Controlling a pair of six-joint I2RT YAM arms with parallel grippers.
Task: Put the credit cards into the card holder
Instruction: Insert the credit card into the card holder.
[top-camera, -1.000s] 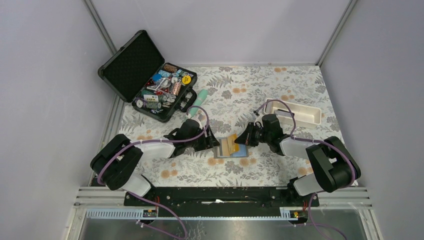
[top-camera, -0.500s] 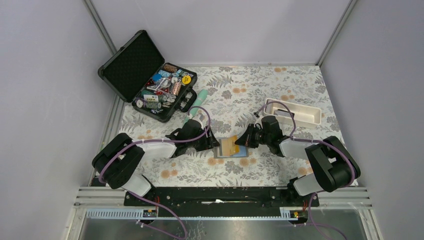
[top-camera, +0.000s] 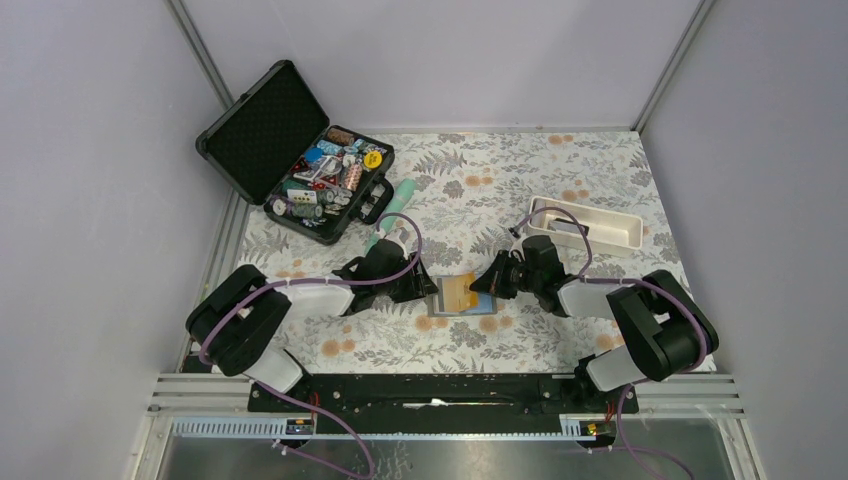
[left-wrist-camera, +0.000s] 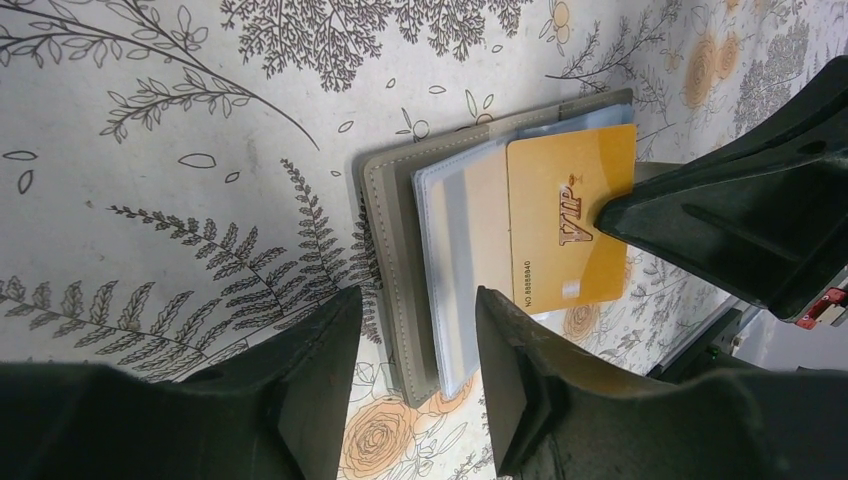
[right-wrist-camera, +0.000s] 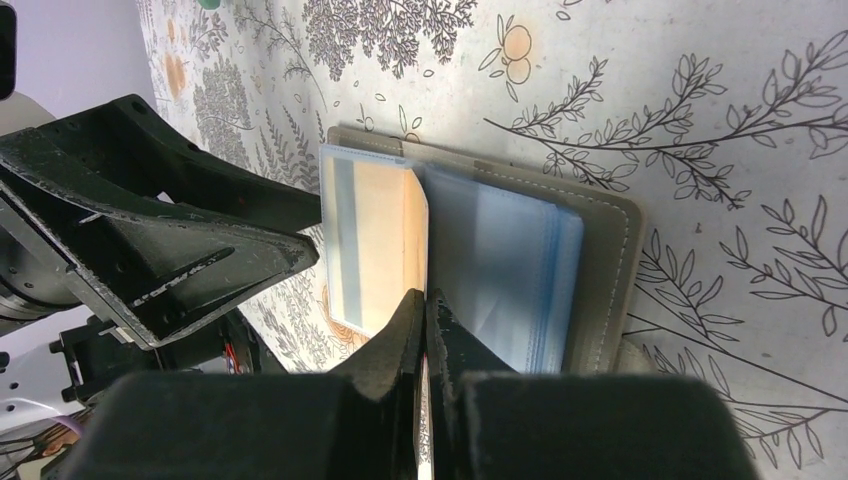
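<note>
While the right end effector (right-wrist-camera: 425, 330) is clamped shut on one long edge of the orange-yellow card (left-wrist-camera: 570, 215), the card holder (left-wrist-camera: 395, 250) lies open and flat on the surface (top-camera: 560, 180), directly ahead of its fingertips and between the two arms.

Card: face up, low over the holder's clear sleeves (left-wrist-camera: 460, 250). Its free long edge leads away from the right end effector. Its long axis runs across that end effector's line of reach, parallel to the holder's spine.

Left end effector (left-wrist-camera: 418, 300): jaws apart, one finger to each side of the holder's near edge and sleeve stack. No pinch can be made out, and I cannot tell whether the fingers touch the cover.

Judgement: insertion is under way but not done, since most of the card's face is uncovered. The next move depends on a straight push away from the right end effector, toward the left one, with the leading edge kept level with a sleeve mouth. Which sleeve that edge meets cannot be made out.

Risk: the holder slides ahead of the card unless the left end effector braces it.
</note>
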